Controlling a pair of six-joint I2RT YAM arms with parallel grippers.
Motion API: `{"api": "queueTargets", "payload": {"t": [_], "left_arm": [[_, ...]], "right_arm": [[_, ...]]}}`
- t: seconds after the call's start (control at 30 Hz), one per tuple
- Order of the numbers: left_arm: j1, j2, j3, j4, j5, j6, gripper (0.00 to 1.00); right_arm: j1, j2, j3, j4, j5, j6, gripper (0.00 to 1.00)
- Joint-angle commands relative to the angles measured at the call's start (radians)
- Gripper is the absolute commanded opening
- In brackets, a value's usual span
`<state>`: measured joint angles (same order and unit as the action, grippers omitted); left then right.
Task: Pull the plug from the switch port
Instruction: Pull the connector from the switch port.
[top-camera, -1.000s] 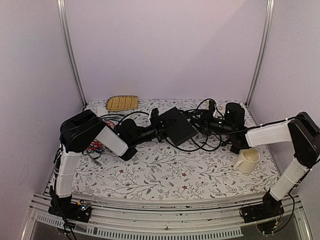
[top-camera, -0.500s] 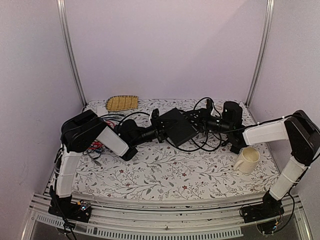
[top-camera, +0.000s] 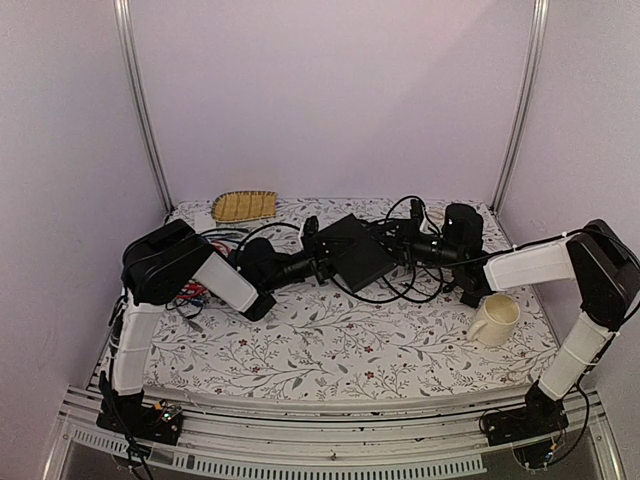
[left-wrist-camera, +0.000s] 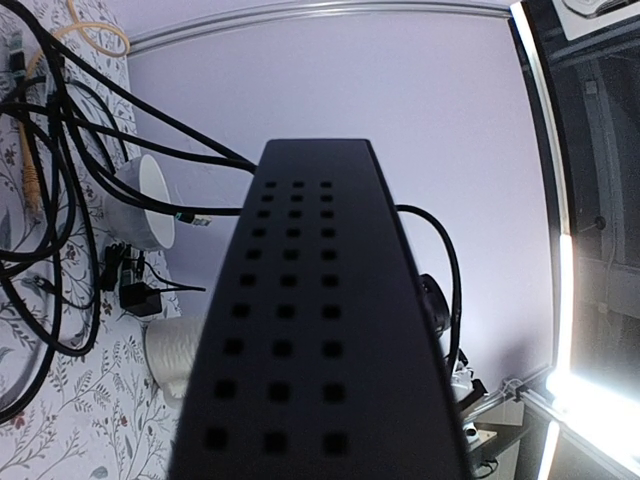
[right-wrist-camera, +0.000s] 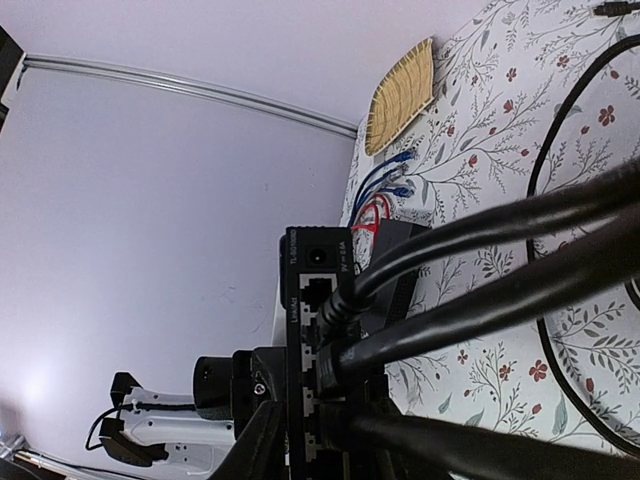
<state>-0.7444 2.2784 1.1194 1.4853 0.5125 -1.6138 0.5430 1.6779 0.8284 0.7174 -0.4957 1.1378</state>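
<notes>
The black switch (top-camera: 352, 250) is held tilted above mid-table. My left gripper (top-camera: 320, 262) is shut on its left edge. In the left wrist view the switch's vented face (left-wrist-camera: 310, 330) fills the frame and hides my fingers. In the right wrist view the switch's port edge (right-wrist-camera: 303, 330) faces me, with three black plugs (right-wrist-camera: 340, 365) seated in its sockets and thick black cables running off right. My right gripper (right-wrist-camera: 325, 445) is open, with one finger (right-wrist-camera: 258, 440) left of the port edge and the lowest plug between the jaws. In the top view it (top-camera: 398, 240) sits at the switch's right end.
A cream mug (top-camera: 495, 320) stands at the right, under my right forearm. A yellow woven tray (top-camera: 244, 205) lies at the back left. Black cable loops (top-camera: 415, 285) sprawl right of the switch. Red and blue cables (top-camera: 195, 292) bunch by my left arm.
My right gripper has moved left, closer to the switch's plug end, mostly in the first half second. The left arm and the switch have barely moved.
</notes>
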Motion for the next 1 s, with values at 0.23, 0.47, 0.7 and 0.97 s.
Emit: {"api": "queueTargets", "payload": {"t": [0.23,0.47,0.7,0.97], "left_arm": [[-0.011,-0.010,0.033,0.125,0.007,-0.008,0.00],[-0.012,-0.019,0.018,0.130,-0.004,-0.009,0.00],[-0.011,-0.020,0.018,0.136,-0.011,-0.008,0.00],[-0.011,-0.014,0.017,0.139,-0.014,-0.010,0.00]], "right_arm": [[0.006,0.012,0.027,0.046,0.005,0.019,0.32],[0.006,0.010,0.030,0.036,0.024,0.019,0.34],[0.006,0.007,0.033,0.020,0.036,0.013,0.29],[0.006,0.013,0.037,0.012,0.037,0.007,0.20]]}}
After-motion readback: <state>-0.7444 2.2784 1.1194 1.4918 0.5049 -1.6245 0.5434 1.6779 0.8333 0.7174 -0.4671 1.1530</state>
